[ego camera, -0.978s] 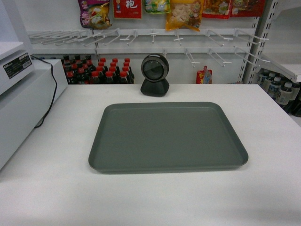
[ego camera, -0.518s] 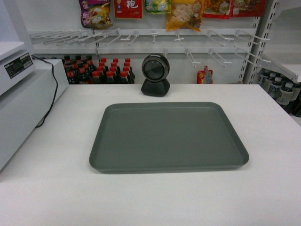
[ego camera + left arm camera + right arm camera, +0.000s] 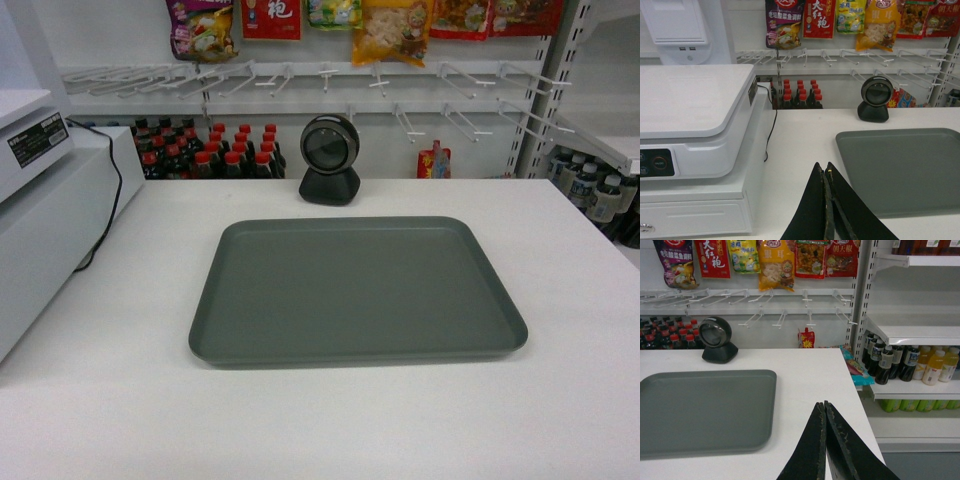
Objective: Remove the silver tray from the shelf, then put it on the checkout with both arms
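The silver tray lies flat and empty on the white checkout, in front of the round black scanner. Neither arm shows in the head view. My left gripper is shut with nothing in it, hovering over the counter just left of the silver tray. In the right wrist view my right gripper is shut and empty, above the counter to the right of the silver tray. Both grippers are clear of the tray. White store shelf boards stand beyond the counter's right end.
A white register with a black cable fills the counter's left side. Behind the counter are peg hooks, snack bags and red-capped bottles. Drink bottles line the right shelves. The counter's right edge drops off near my right gripper.
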Robot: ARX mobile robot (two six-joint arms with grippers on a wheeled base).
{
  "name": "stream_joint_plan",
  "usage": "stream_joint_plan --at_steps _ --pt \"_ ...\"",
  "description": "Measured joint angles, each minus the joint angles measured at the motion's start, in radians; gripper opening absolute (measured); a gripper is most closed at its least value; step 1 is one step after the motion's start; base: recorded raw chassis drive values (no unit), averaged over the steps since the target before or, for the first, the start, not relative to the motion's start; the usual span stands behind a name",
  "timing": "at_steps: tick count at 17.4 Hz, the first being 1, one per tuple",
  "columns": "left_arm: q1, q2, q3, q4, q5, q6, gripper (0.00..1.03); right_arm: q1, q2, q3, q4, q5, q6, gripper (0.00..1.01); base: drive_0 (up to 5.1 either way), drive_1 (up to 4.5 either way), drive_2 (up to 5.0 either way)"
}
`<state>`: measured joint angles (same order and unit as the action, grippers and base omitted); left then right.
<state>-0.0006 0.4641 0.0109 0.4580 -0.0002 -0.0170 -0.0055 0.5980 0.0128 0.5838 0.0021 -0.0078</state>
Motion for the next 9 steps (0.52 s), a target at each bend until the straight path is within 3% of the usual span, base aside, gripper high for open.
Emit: stream_joint_plan --at_steps 9 --pt "0.0 -0.199 0.0 -0.19 0.0 0.0 0.01 0.0 -0.252 0.0 -0.237 0.0 0.0 0.02 0.0 0.0 0.0"
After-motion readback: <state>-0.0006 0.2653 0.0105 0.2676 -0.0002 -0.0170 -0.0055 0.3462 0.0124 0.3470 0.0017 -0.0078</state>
